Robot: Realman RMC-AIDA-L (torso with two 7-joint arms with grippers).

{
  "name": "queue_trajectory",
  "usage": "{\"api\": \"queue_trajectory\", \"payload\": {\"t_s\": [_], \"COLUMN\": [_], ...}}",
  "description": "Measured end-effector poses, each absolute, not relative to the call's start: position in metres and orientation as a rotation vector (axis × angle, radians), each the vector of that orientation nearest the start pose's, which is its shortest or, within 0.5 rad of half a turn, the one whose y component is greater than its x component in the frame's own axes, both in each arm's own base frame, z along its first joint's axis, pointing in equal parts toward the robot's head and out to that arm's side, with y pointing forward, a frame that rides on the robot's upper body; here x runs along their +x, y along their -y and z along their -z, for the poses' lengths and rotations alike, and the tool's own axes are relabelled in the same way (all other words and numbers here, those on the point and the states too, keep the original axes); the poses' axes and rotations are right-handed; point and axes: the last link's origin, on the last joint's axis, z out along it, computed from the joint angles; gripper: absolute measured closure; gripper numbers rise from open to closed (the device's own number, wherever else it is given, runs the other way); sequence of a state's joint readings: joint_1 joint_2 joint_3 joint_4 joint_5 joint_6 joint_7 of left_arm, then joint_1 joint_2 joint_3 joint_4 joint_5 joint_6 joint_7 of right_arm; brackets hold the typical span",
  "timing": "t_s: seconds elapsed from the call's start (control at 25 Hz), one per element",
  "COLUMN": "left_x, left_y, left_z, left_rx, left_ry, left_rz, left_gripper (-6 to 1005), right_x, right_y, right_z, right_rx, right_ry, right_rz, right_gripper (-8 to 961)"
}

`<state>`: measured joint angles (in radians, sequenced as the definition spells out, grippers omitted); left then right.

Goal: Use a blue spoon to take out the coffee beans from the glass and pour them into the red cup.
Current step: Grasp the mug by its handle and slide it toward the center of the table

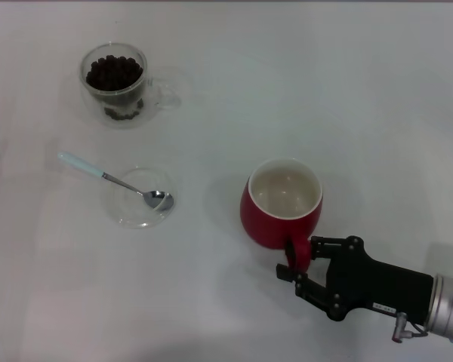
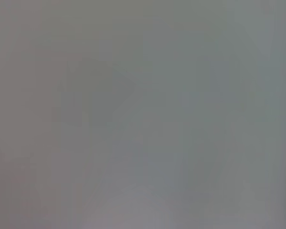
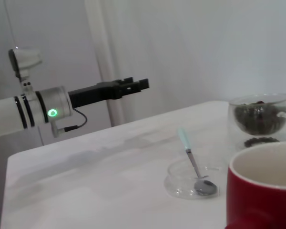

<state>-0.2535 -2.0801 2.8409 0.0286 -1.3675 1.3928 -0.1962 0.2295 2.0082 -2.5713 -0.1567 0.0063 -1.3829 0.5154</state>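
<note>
White table (image 1: 302, 83) is filling the head view, and a pale wall is standing behind it in the right wrist view. On the near right side the red cup (image 1: 281, 202) is sitting upright, its white inside showing no beans. The right gripper (image 1: 303, 262) is lying just beside the cup, its fingers spread on either side of the red loop handle, not pressing it as far as I can see. The left gripper (image 3: 133, 86) is hanging off the table's edge, its fingers wide open. At the far left the glass (image 1: 115, 83) is holding the coffee beans (image 1: 114, 72). Between them, the blue spoon (image 1: 113, 179) is resting with its bowl in a clear saucer (image 1: 128, 210).
</note>
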Motion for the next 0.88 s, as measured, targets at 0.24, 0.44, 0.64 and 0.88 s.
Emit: {"api": "queue_trajectory", "payload": {"t_s": [0.24,0.44,0.64,0.88], "left_x": [-0.381,-0.381,-0.380,-0.380], "left_y": [-0.246,-0.245,-0.241,-0.233], "left_z": [-0.006,-0.006,-0.007,-0.006], "left_rx": [-1.528,-1.528,-1.529,-1.531], "left_ry": [0.539,0.538,0.524,0.536], "left_rz": [0.627,0.629,0.639,0.668], "left_gripper": [121,122,123,122], "right_x": [0.336,0.338,0.340,0.347], "right_y": [-0.175,-0.175,-0.173,-0.168], "right_z": [0.089,0.085,0.073,0.047], "right_rx": [-2.585,-2.584,-2.573,-2.537], "right_ry": [-0.603,-0.622,-0.626,-0.600], "right_rz": [-0.767,-0.775,-0.827,-0.883], "right_gripper": [616,508,433,359]}}
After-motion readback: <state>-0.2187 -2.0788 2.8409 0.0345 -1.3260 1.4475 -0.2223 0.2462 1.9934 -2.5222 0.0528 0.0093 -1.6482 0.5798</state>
